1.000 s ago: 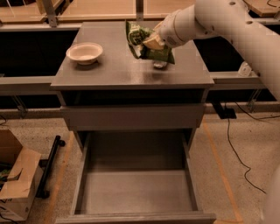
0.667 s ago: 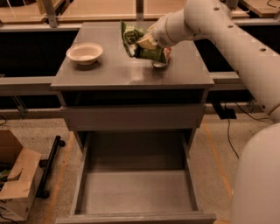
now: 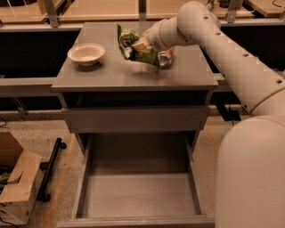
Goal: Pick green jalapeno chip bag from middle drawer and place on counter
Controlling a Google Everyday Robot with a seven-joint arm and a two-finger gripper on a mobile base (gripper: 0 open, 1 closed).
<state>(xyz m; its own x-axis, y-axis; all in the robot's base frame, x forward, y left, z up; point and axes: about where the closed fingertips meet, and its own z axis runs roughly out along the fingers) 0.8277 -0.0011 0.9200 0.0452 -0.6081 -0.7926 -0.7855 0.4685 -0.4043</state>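
My gripper (image 3: 141, 44) is over the middle of the counter (image 3: 102, 73), shut on the green jalapeno chip bag (image 3: 132, 48). The bag hangs tilted, its lower edge at or just above the counter top; I cannot tell if it touches. A red-orange soda can (image 3: 166, 57) lies on the counter right behind the bag, partly hidden by it. The middle drawer (image 3: 138, 196) is pulled fully open below, and its grey floor is bare. My arm reaches in from the right.
A pale bowl (image 3: 86, 53) stands on the counter's left part. A closed grey drawer front (image 3: 133, 119) sits above the open drawer. A cardboard box (image 3: 18, 187) and a black bar (image 3: 51, 169) lie on the floor at left. Tan tabletops (image 3: 102, 9) run behind.
My gripper has carried the chip bag leftward and a little toward the front of the counter, away from the soda can. The bowl and drawer have not moved.
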